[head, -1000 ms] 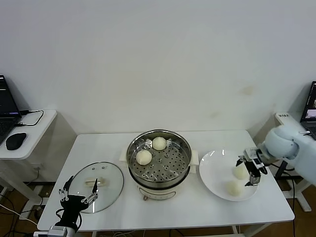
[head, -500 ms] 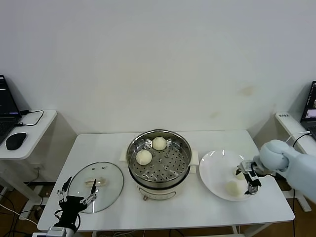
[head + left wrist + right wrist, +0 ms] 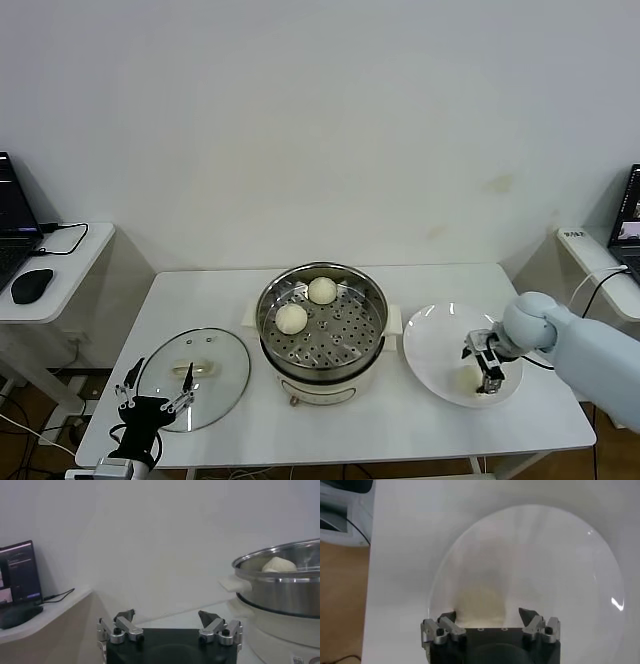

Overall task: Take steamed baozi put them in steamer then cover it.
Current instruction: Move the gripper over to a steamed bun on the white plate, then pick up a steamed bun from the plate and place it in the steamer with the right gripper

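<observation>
From the head view, two steamed baozi (image 3: 321, 290) are seen lying in the steamer (image 3: 322, 322), toward its far left part, the perforated floor nearer the robot being left free for more. The white plate (image 3: 432, 335) stands on the desk (image 3: 210, 290) just to the right of the steamer. The right hand (image 3: 484, 364) is lowered over a bun on the plate (image 3: 466, 379), evidently so that it can be carried across. A fourth bun cannot be made out. The glass lid (image 3: 200, 364) lies flat on the desk to the left, its handle up, ready for covering. The left hand (image 3: 152, 396) is held at its near edge.

In the left wrist view, the left hand (image 3: 169, 623) is spread wide and empty, beside the steamer wall (image 3: 285, 592).

In the right wrist view, the right hand (image 3: 489, 617) is spread, a cream bun (image 3: 481, 600) lying between its fingers; whether it is touched cannot be told. The bun is round, so no long axis or pointing can be given.
</observation>
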